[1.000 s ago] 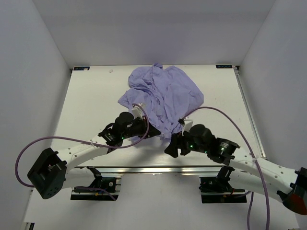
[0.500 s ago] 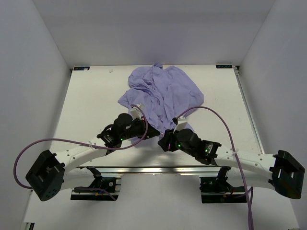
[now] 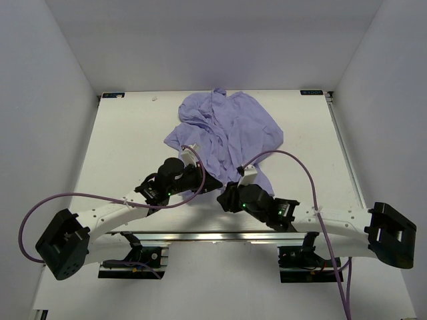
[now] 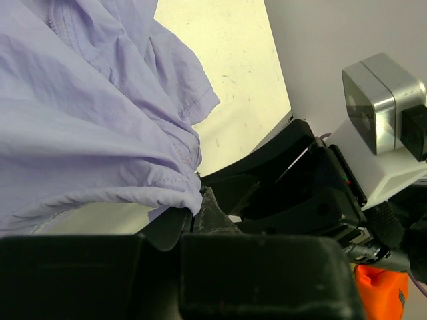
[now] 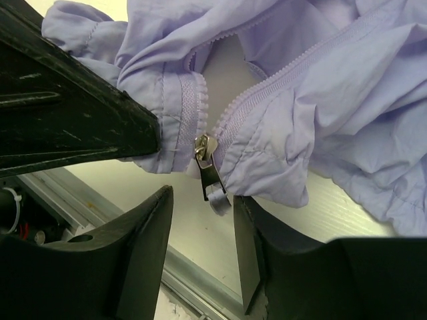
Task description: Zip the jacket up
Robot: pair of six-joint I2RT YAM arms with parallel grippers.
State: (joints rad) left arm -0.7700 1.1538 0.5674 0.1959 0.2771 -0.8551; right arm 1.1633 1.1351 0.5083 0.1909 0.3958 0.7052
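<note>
Loosely crumpled lavender jacket (image 3: 227, 130), zipper (image 5: 293, 63) apparently open.

Left side: table (image 3: 123, 140) bare from jacket (image 3: 230, 127) to the wall, a wide passage.
Right side: bare strip, narrower, crossed overhead by a purple cable (image 3: 300, 160).
Far edge: jacket almost reaches it; little room.
Near middle: left gripper (image 3: 215, 185) and right gripper (image 3: 225, 198) crowd the hem, nearly touching.
Right gripper's gap: zipper pull (image 5: 208, 170) hangs inside, clear on both sides.

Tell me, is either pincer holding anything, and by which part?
The left pincer grips the jacket by its bottom hem corner. The right pincer holds nothing; its open jaws straddle the zipper pull.
</note>
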